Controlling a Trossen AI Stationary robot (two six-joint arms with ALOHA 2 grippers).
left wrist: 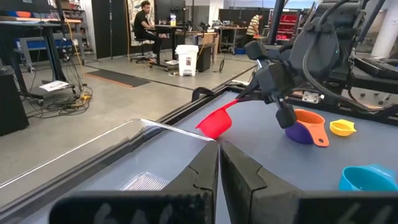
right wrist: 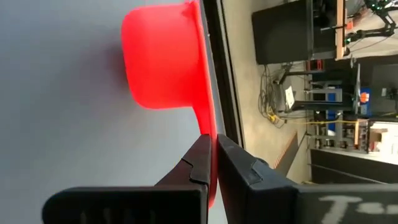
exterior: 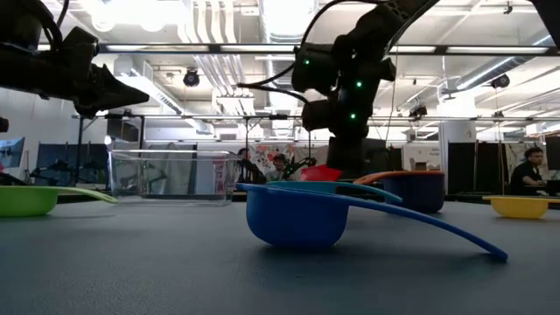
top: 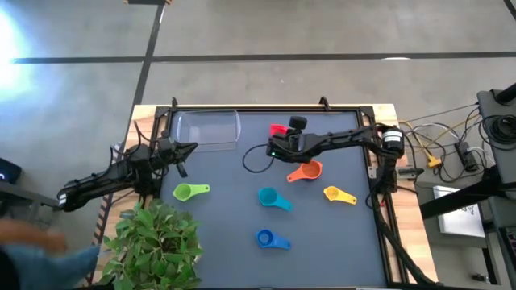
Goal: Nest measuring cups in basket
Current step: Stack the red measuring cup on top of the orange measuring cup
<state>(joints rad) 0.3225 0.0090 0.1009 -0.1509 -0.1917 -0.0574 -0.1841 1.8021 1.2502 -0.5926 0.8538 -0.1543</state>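
My right gripper [top: 284,138] is over the middle of the table's far half, shut on the red measuring cup [top: 279,129], right of the clear basket [top: 208,129]. The basket stands on its base by the far edge. My left gripper [top: 184,153] is shut and hovers near the basket's near-left side, touching nothing. On the mat lie the green cup [top: 191,191], teal cup [top: 274,198], blue cup [top: 272,238] and yellow cup [top: 339,194]. The orange cup [left wrist: 311,121] sits nested in the purple cup [left wrist: 300,134]. My right gripper [right wrist: 212,155] pinches the red cup's flat handle [right wrist: 209,127] between its two fingers, close behind the bowl [right wrist: 161,56]. The fingers lie along the handle and come from the table's right side. In the left wrist view the red cup [left wrist: 214,121] is lifted clear of the mat and tilted.
A leafy potted plant [top: 153,242] stands at the table's near-left corner. A black cable [top: 256,161] loops in the air from the right gripper. A raised frame [top: 266,109] borders the dark mat. People sit and stand in the room beyond the table.
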